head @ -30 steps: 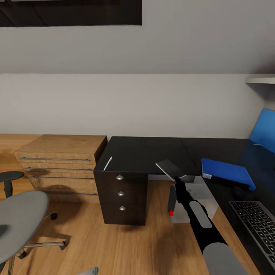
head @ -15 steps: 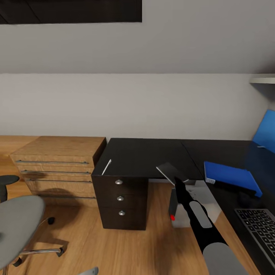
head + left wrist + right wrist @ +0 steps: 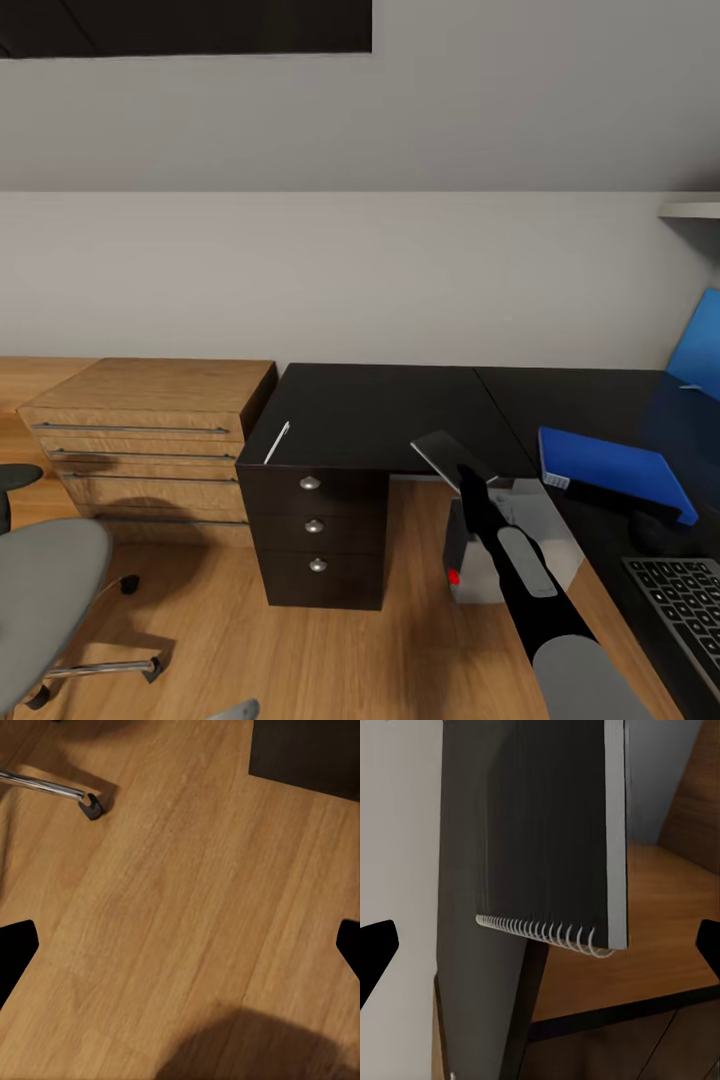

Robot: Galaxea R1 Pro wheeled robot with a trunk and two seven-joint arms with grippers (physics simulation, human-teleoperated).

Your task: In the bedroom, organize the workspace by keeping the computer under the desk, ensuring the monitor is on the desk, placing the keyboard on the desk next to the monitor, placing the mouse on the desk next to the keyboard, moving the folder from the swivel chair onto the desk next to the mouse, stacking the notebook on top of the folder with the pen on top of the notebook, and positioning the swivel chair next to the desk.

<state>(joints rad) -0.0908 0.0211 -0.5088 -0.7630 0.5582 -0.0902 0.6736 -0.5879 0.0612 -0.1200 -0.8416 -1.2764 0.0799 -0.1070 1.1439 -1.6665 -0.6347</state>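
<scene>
R gripper (image 3: 466,470) jaws spread near thin dark notebook (image 3: 446,455) w/ white spiral edge; L jaws spread

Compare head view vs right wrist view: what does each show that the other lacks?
Head view: pen, blue folder, keyboard, computer, swivel chair, wood drawer chest. Right wrist view: the wire spiral of the notebook, close up. Both: the notebook, the wood floor, and probably the desk.
</scene>
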